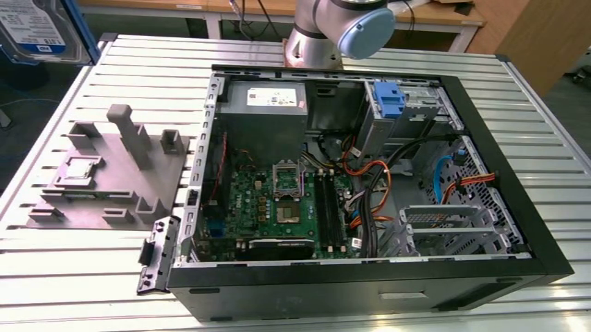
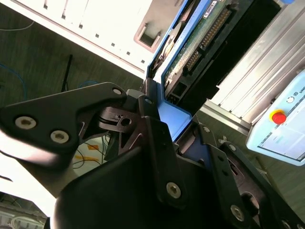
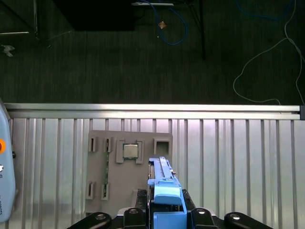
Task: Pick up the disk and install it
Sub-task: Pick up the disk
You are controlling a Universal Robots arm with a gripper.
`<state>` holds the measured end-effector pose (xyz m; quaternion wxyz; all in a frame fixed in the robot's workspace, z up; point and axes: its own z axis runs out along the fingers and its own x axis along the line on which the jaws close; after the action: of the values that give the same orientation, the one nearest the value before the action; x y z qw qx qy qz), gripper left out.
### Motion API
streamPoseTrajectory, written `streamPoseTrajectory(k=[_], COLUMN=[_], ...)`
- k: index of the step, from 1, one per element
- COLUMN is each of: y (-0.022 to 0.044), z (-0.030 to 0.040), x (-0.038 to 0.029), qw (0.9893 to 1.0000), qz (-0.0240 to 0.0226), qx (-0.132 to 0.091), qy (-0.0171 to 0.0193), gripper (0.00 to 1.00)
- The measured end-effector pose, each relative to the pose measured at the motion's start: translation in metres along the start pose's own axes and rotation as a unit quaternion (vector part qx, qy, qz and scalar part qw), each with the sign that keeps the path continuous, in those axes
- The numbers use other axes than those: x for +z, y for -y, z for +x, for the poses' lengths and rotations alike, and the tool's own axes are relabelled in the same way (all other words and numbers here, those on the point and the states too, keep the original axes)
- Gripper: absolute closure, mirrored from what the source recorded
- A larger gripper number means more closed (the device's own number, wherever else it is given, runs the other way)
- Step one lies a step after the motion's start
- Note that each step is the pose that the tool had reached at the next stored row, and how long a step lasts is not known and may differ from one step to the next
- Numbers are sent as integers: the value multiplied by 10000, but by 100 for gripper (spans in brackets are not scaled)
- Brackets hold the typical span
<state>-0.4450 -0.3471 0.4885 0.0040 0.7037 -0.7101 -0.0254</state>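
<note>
**Exterior view.** Slatted metal table [image 1: 517, 138] carrying an open computer case [image 1: 544, 256] with, on the exterior view's left of it, a grey fixture plate [image 1: 102, 187]. You see the arm [image 1: 342, 28] rising behind the case, its upper part cut off by the frame. The disk [image 1: 32, 31] is at the top corner on the exterior view's left, near the table's far corner. Its white-and-blue label faces you and blue rails run along its sides, but the frame edge cuts off much of it. Inside the case you can make out a green motherboard [image 1: 277, 207] and a metal drive cage [image 1: 443, 228]; loose cables hide the floor of the case between them.

**Second wrist view.** The end effector [image 2: 174, 121] is clamped on the disk's blue rail, with black fingers [image 2: 155, 126] on either side of it. You see the disk's underside as a green circuit board with a row of pins, its far end cut off. A pendant [image 2: 279, 117] with a red button lies beside the table.

**First wrist view.** Dark floor [image 3: 95, 57] strewn with cables lies beyond the table edge. The disk stands edge-on in the end effector's grip, raised over the table, and a small chip [image 3: 130, 150] sits in the fixture plate. The fingertips are hidden behind the rail.
</note>
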Motion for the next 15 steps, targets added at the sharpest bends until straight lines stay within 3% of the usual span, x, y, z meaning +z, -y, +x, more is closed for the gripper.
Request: streamPoseTrajectory(k=[15], y=[47], z=[0], x=[-2], qw=[10000], qz=[0], qx=[-1], qy=[0], gripper=[63])
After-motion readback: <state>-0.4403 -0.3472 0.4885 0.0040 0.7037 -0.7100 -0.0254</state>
